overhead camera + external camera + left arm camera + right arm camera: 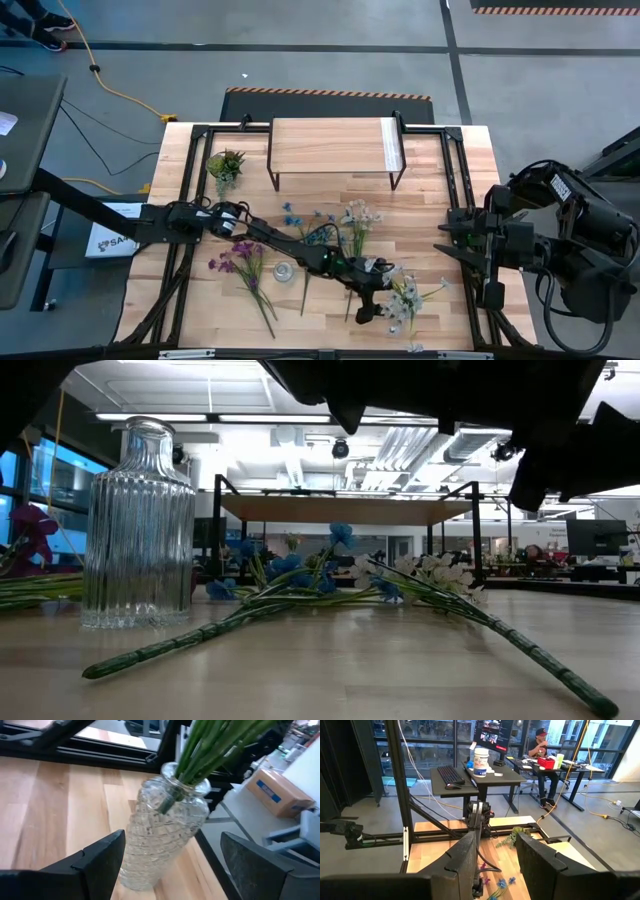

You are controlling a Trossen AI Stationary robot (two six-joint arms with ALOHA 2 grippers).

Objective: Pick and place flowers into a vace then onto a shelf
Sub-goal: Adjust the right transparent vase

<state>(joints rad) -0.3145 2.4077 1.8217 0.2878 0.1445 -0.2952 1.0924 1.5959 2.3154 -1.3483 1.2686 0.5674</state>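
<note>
Stems of the flowers (210,745) are standing in the glass vase (160,835) near the table's front edge, right of middle. The left claw (372,305) is hanging wide open around it, gripping nothing. More sprays (245,262) are lying loose mid-table, so I'd guess filling is not finished. Any grasp here should be closing low on the vase body, keeping it upright, clear of the stems. The shelf (330,145) is waiting by the back edge. The right claw (495,855) is idling part-open and empty at the right edge.
</note>
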